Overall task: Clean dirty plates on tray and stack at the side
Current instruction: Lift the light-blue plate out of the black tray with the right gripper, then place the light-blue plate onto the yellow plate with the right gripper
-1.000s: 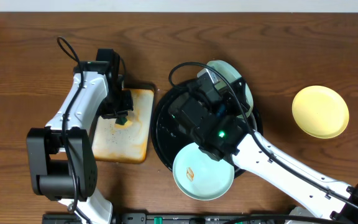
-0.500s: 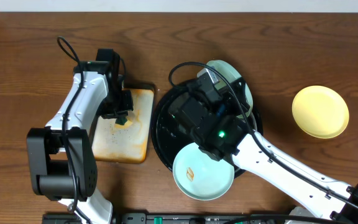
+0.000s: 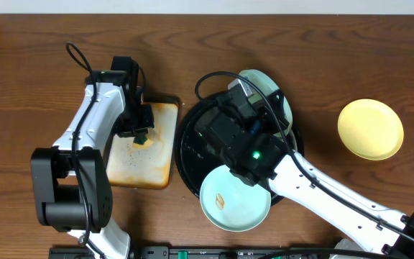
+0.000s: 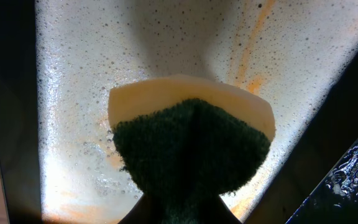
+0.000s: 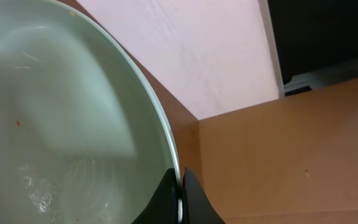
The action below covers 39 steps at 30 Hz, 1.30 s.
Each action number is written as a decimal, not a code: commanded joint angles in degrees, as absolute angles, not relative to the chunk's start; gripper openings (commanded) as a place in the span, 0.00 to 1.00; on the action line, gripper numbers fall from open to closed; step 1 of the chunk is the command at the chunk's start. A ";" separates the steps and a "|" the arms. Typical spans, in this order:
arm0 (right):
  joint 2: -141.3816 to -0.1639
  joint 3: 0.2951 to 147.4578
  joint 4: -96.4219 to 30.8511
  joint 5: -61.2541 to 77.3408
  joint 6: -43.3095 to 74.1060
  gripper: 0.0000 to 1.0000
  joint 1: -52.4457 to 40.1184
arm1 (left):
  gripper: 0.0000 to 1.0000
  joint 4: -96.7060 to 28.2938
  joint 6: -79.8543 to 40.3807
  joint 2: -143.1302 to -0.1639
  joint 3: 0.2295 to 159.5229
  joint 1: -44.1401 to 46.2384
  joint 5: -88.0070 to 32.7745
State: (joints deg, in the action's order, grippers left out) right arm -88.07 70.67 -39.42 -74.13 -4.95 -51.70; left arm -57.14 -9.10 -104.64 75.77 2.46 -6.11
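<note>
The right gripper is pinched tight on the rim of a mint plate, its dark fingers meeting over the pale edge. Its arm reaches in from 5 o'clock of the table and lies across the black tray, the wrist bent toward 1 o'clock. The arm hides much of the grip from overhead, but the plate it holds is probably the one at the tray's 1 o'clock edge. That plate is glossy and pale, with a few tiny specks and wet streaks. A second mint plate sits at the tray's 5 o'clock, overhanging the rim, with a small orange smear inside. The yellow plate lies on the bare wood at 3 o'clock, well apart from the tray. The left gripper is clamped on a sponge, green scouring side toward the camera and yellow foam beyond. It is held over the cream tray, which is speckled with suds and orange streaks. That arm bends in from 7 o'clock. Against the earlier overhead views nothing has shifted: both arms, plates and sponge keep their places.
</note>
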 commanded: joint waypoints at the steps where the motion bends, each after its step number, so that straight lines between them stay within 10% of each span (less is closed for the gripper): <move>1: -87.00 71.46 -40.42 -68.12 -1.65 0.01 -51.75 | 0.15 -57.30 -8.60 -104.79 75.42 2.59 -6.68; 26: -81.58 73.69 -48.88 -9.23 12.34 0.01 -19.38 | 0.15 -57.60 -8.60 -104.79 75.42 2.59 -6.68; 39: -83.72 73.65 -51.46 12.73 12.36 0.01 18.15 | 0.15 -57.56 -8.58 -104.79 75.42 2.59 -6.68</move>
State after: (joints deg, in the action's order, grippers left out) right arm -83.07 72.29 -51.35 7.99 11.51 12.21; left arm -57.28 -9.10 -104.64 75.77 2.46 -6.11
